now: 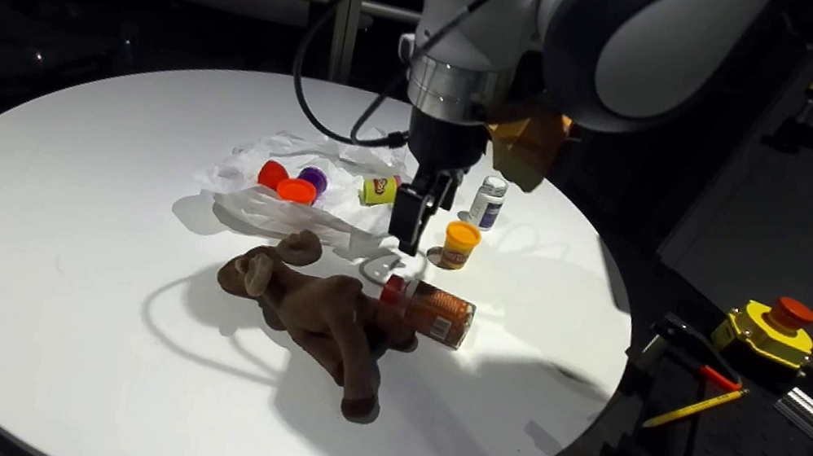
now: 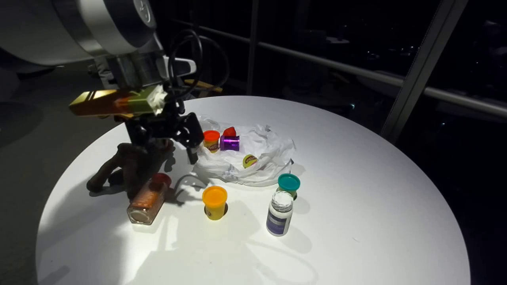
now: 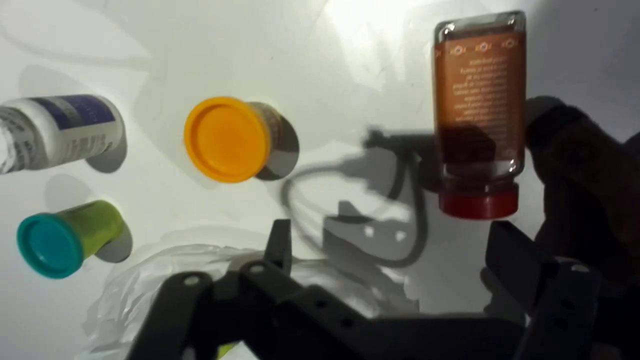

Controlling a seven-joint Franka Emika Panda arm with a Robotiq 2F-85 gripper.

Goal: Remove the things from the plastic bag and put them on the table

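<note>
On the white bag (image 2: 273, 158) are a purple pot (image 2: 233, 143), a red pot (image 2: 211, 141) and a yellow pot (image 1: 379, 190), so the gripper (image 3: 390, 242), wide apart with nothing in it near the bag, should hug just one pot without pinching any bag.

End effector (image 3: 392, 248), jaws parted, above the tabletop (image 3: 330, 85). Red-capped jar (image 3: 481, 110) (its label facing up) lying; orange-lidded tub (image 3: 230, 140), teal-lidded tub (image 3: 72, 240) and white bottle (image 3: 75, 129) standing at left; plastic bag (image 3: 140, 285) partly hidden behind the jaws.
</note>
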